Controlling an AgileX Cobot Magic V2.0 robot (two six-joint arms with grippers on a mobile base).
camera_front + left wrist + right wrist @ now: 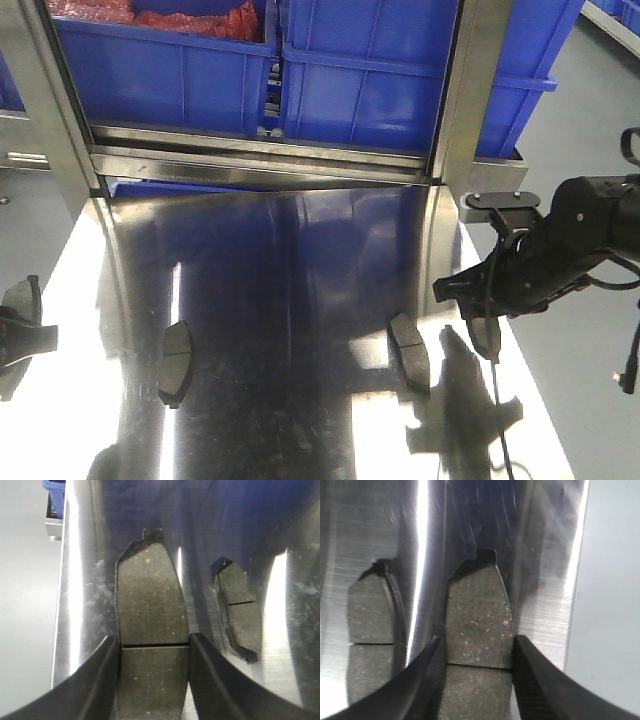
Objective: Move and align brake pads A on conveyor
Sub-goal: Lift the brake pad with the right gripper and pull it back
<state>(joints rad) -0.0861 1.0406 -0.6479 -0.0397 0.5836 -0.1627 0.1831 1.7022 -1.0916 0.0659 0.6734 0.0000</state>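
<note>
Left gripper (pixel 153 641) clenched on pad (pixel 150 590) across its centre groove: gritty grey-brown face showing, pale-speckled, black tab at far end. Right gripper (pixel 478 641) clamped likewise on second pad (pixel 477 605), same face, same tab. Both over table (pixel 300 430), near opposite side edges; lifted off the steel. Third pad (pixel 175 362) and fourth pad (pixel 410 352) flat on table between, curved, grooved, well apart.

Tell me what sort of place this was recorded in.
Most likely a factory or parts-handling workshop: blue bins sit in a metal rack, with a shiny steel table below. Brake pads lie on it, and one more is clamped in each of the left gripper and the right gripper.
</note>
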